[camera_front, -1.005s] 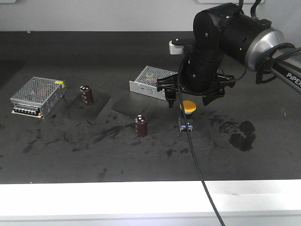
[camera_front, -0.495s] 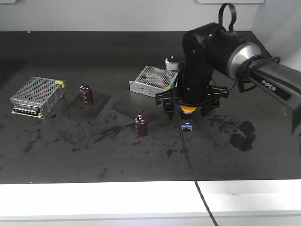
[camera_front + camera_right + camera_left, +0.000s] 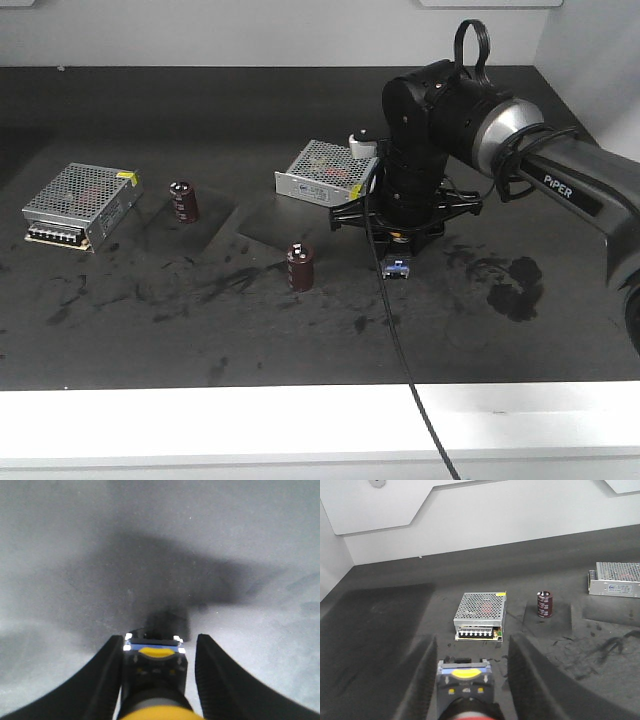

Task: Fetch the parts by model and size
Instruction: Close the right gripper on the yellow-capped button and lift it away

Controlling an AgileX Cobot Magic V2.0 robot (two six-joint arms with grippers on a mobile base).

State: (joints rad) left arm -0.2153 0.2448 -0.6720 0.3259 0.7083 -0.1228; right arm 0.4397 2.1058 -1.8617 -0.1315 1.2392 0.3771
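- Two switches are what I'm after, one of each colour. The red-capped switch [image 3: 465, 680] sits between the fingers of the left hand [image 3: 471, 647], cap toward the wrist and base pointing outward. It looks clear of the worktop [image 3: 150, 330], so I judge that hand closed on it and carrying it, somewhere out of the front view.
- Two perforated silver boxes lie flat. The first box [image 3: 80, 203] is by the worktop's left edge, and the second box [image 3: 325, 172] is right of centre, toward the far edge. Neither is wanted, so I take them for distractors.
- Two brown capacitors stand upright, well apart. The left capacitor [image 3: 184, 200] is just beside the first box, and the other capacitor [image 3: 301, 266] stands near the centre.
- One yellow-capped switch [image 3: 397, 268] stands right of centre, just in front of the second box.
  - Only its blue-grey base shows from the front, because the right hand [image 3: 159, 642] sits straight over it.
  - The wrist view has the fingers flanking the switch, narrowly spread. I cannot tell whether they are pressing on it yet.
  - Coming from above makes sense to me, since the fingers can then pass the wide cap and reach the body below.
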